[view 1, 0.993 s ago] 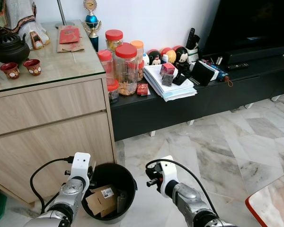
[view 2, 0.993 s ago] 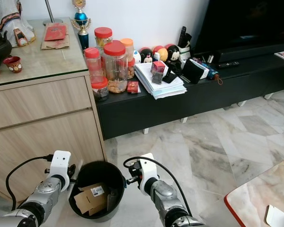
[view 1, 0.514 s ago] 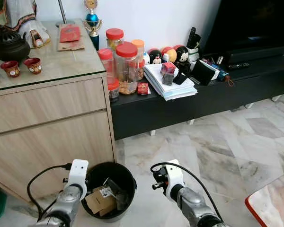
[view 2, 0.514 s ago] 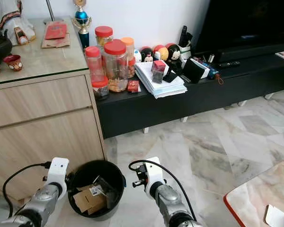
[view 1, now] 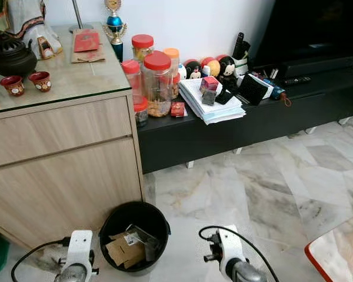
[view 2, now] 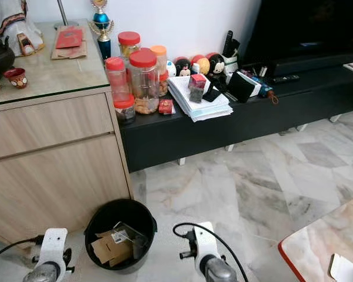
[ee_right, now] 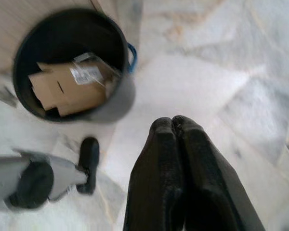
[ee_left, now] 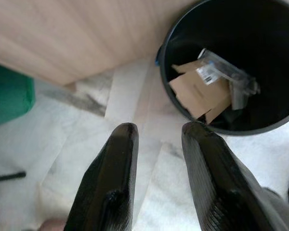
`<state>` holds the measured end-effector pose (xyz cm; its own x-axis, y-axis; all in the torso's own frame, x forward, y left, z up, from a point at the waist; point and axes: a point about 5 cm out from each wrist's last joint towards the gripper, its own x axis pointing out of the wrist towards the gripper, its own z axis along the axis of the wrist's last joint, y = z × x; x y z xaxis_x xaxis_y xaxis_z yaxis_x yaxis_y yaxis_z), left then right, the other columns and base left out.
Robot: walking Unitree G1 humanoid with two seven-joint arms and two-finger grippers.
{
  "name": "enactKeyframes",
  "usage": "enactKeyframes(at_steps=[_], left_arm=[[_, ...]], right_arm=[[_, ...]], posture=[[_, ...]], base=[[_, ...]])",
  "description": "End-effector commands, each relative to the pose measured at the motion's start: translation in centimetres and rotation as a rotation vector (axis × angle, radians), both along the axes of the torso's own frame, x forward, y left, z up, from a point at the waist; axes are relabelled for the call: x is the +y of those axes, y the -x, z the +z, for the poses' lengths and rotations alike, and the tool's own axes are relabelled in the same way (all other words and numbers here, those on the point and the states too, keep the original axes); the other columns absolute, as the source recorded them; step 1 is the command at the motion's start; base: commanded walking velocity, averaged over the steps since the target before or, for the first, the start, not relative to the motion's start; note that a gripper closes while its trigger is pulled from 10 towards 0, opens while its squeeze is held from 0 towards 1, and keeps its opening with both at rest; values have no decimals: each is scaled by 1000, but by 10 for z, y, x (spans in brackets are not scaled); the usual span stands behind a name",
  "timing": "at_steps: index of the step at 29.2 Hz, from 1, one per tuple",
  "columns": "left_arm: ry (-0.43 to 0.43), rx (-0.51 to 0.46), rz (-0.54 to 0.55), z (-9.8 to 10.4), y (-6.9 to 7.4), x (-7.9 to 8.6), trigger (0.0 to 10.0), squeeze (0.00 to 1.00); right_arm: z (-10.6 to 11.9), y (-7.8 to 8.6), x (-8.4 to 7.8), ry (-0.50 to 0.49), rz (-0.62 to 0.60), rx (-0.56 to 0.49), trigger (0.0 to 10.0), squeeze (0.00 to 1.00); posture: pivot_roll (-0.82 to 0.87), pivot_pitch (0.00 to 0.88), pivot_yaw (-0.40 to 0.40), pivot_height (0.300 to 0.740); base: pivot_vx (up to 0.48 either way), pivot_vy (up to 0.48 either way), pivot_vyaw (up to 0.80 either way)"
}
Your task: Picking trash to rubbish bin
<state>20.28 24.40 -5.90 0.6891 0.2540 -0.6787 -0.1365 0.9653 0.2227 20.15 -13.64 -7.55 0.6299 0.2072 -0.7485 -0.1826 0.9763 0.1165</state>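
hanging low at the frame's foot, the left gripper (ee_left: pixel 156 178) had its fingers parted and empty, the right gripper (ee_right: pixel 176 168) pressed closed on nothing. ahead, cardboard trash (view 1: pixel 122 251) lay inside the black bin (view 1: pixel 115 218); best was pulling clear without nudging it.

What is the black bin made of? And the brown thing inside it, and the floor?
The bin looks like black plastic: smooth, thin rim, slight shine. The brown piece inside looks like cardboard: flat, matte, folded, with a white label. The floor looks like polished marble or marble-look tile: pale with grey veins, glossy, with joint lines.
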Motion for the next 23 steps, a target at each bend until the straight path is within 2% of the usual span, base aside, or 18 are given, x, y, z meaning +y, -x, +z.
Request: enactKeyframes(at_steps=[1,11,23], left_arm=[[-5,6,12,-2,5,2,10000,0],[0,-5,11,-1,3,0,10000,0],[-1,-11,10,0,1,1,10000,0]], right_arm=[[-4,6,-4,19,-19,30,10000,0],[-5,8,-4,23,-28,32,10000,0],[-3,5,0,16,-25,17,10000,0]], posture=[[53,30,-38,740],[50,12,-34,740],[41,0,-30,740]], base=[[0,0,0],[0,0,0],[-245,0,0]])
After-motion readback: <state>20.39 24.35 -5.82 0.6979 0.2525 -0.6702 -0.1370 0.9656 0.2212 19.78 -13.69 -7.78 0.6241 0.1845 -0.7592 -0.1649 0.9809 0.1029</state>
